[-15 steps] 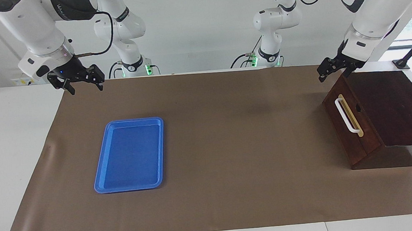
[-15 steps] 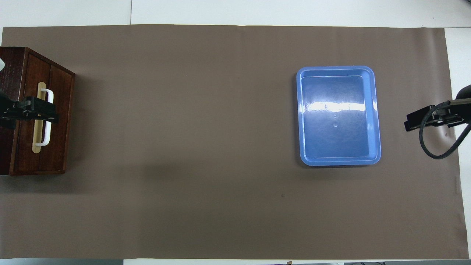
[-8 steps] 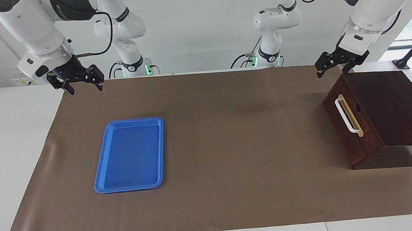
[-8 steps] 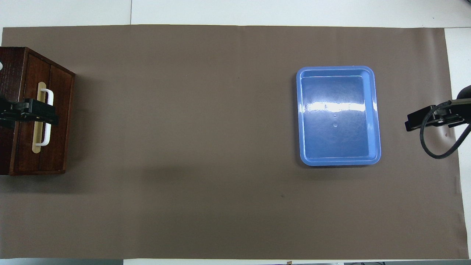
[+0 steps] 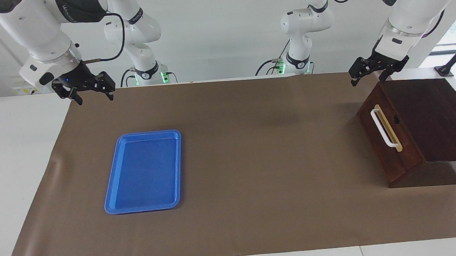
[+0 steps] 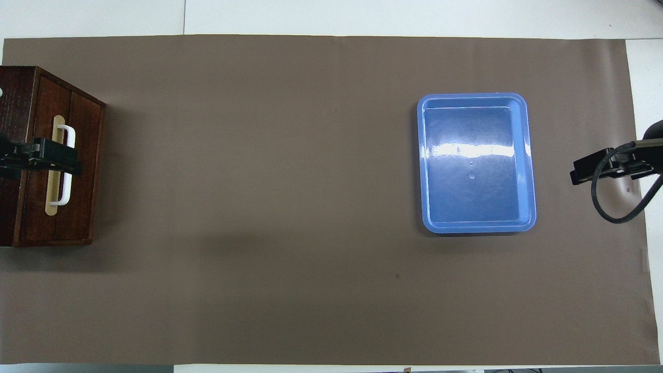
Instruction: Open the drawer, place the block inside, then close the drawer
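In the facing view, we see the drawer (image 5: 389,132) shut at the right of the frame, set in the slanted front of a dark reddish-brown wooden box (image 5: 432,119). Its white bar handle (image 5: 384,128) lies along a tan strip. The left gripper (image 5: 366,74) hangs in the air at the upper right of the frame, above the box's upper corner and clear of the handle, its fingers spread and holding nothing. The right gripper (image 5: 91,93) hangs at the upper left of the frame over the edge of the brown mat (image 5: 256,182), its jaws likewise parted and empty. A blue tray (image 5: 114,192) with a raised rim and rounded corners lies on the mat at the lower left. We find no yellow block in either view.

In the overhead view, the drawer (image 6: 77,155) sits at the left edge of the frame, its grain running along its length. The left gripper (image 6: 54,158) covers the middle of the handle (image 6: 70,137) from above. The right gripper (image 6: 603,168) enters at the right edge, a black cable looped below it. The glossy tray (image 6: 531,155) catches a band of glare across its flat floor. The matte mat (image 6: 259,207) shows faint creases.
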